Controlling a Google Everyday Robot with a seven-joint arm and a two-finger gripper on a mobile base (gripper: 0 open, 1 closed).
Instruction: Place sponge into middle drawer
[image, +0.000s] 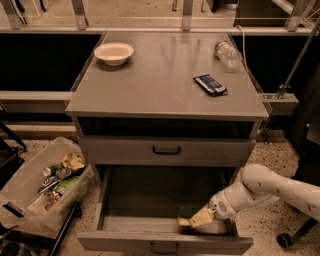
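The middle drawer (115, 224) is pulled wide open, its front panel with a black handle (165, 247) at the bottom of the view. The sponge (187, 217), yellow with a dark green top, is inside the drawer at the front right, low against the floor. My gripper (199, 218) reaches in from the right on a white arm (260, 187). Its cream fingers (205, 216) are opening at the sponge's right end.
The drawer one tier above (166, 150) is closed. On the cabinet top lie a white bowl (114, 52), a dark blue snack wrapper (210, 84) and a clear plastic bottle (228, 53). A clear bin of trash (47, 182) stands on the floor to the left.
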